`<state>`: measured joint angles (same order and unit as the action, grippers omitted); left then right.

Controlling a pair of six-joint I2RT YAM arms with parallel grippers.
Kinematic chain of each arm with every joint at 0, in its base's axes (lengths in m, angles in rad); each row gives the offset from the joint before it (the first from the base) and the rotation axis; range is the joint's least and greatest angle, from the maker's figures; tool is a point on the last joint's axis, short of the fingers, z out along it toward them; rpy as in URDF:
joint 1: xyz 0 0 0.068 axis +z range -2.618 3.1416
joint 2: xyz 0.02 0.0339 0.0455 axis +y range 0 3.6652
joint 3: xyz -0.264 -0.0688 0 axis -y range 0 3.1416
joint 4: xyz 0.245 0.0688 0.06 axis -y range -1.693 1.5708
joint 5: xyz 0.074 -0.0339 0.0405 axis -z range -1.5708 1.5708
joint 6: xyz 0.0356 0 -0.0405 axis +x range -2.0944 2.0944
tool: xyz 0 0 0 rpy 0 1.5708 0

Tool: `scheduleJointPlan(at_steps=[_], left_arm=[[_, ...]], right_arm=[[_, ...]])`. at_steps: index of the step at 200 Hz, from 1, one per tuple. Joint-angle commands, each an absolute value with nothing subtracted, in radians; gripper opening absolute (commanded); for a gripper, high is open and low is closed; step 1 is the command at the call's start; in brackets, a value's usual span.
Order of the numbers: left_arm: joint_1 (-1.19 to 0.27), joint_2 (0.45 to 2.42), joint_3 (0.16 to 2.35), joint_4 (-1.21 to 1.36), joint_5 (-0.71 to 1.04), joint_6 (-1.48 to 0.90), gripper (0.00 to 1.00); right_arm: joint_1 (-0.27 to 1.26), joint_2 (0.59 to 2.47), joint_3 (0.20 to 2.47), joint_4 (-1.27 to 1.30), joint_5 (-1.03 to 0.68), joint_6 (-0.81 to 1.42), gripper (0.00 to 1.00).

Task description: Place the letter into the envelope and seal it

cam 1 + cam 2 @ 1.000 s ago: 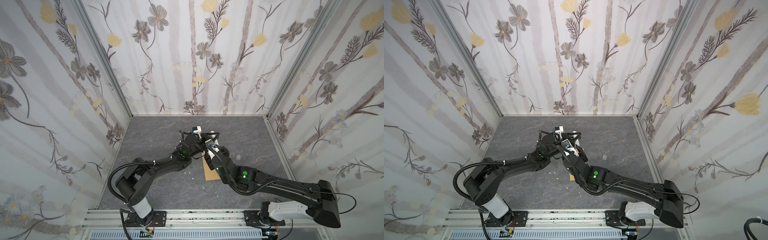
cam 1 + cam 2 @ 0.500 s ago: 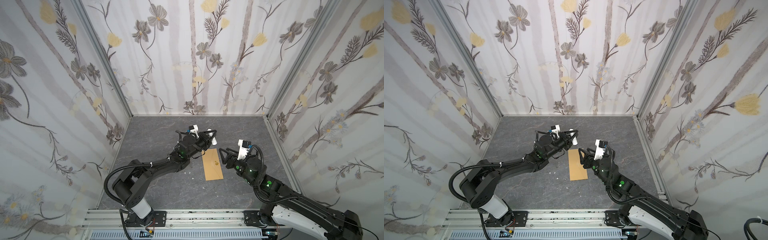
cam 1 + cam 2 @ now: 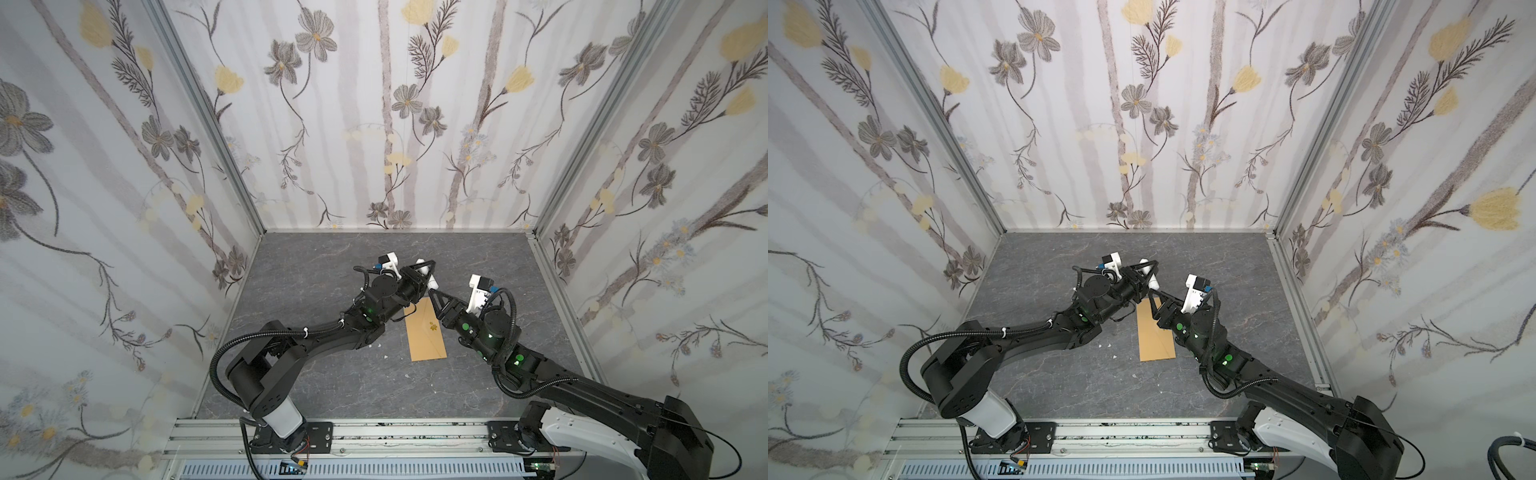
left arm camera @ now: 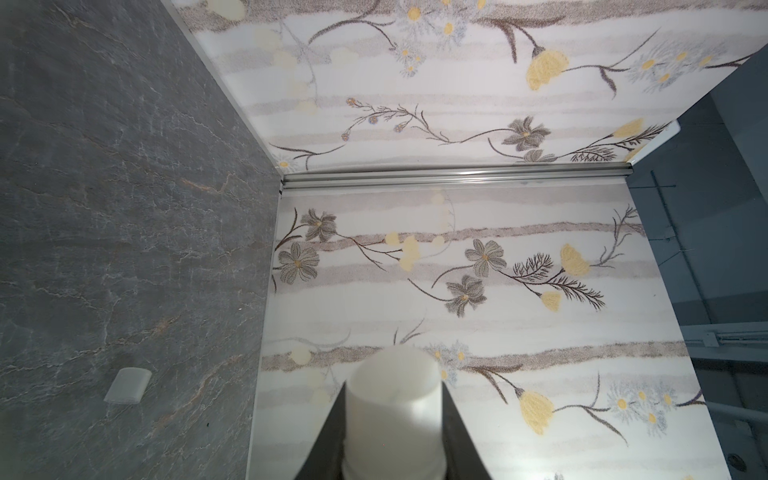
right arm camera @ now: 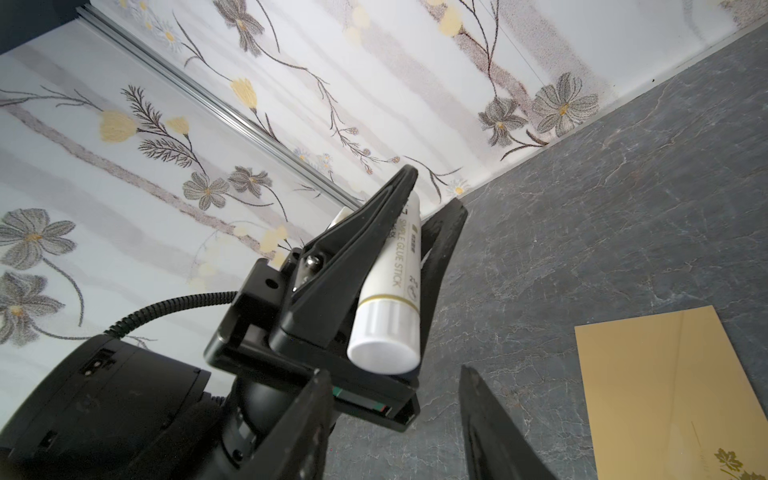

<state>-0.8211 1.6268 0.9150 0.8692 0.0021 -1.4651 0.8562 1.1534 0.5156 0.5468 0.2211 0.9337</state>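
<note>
- Booth with floral-papered walls and a grey slate-look floor [image 3: 332,395].
- Change: a second ago the right arm lies crossed over the envelope [image 3: 426,332]. Half a second ago it sits pulled back to the right. Now the right gripper [image 3: 437,302] is back at centre, jaws apart and empty, pointed at the glue stick [image 5: 390,291].
- Left gripper [image 3: 424,270] unchanged — clamped on the glue stick, raised over the envelope's far end.
- Envelope lies flat mid-floor, flower sticker [image 3: 433,328] facing up. Letter not visible — probably inside, cannot confirm.
- Reading: sealing stage. The right gripper's return suggests it means to take or work the glue stick.
- Count: one envelope, one glue stick, one loose white cap [image 4: 126,386], a few white scraps [image 3: 386,356], no letter in view.
</note>
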Motion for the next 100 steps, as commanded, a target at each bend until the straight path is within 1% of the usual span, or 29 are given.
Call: scheduleJointPlan(at_steps=[1, 21, 65, 84, 100], left_arm=[[-0.822, 1.628, 0.908, 0.922, -0.030, -1.450, 0.00], [-0.827, 1.627, 0.904, 0.926, -0.041, -1.451, 0.00], [-0.837, 1.628, 0.899, 0.936, -0.066, -1.459, 0.00], [-0.838, 1.629, 0.900, 0.940, -0.071, -1.461, 0.00], [-0.838, 1.629, 0.896, 0.943, -0.074, -1.462, 0.00]], right_arm=[[0.856, 1.160, 0.512, 0.630, 0.254, 0.966, 0.46], [0.852, 1.171, 0.515, 0.635, 0.266, 0.972, 0.44], [0.841, 1.215, 0.530, 0.664, 0.261, 0.986, 0.44], [0.839, 1.232, 0.539, 0.672, 0.250, 0.989, 0.41], [0.836, 1.238, 0.541, 0.678, 0.248, 0.992, 0.36]])
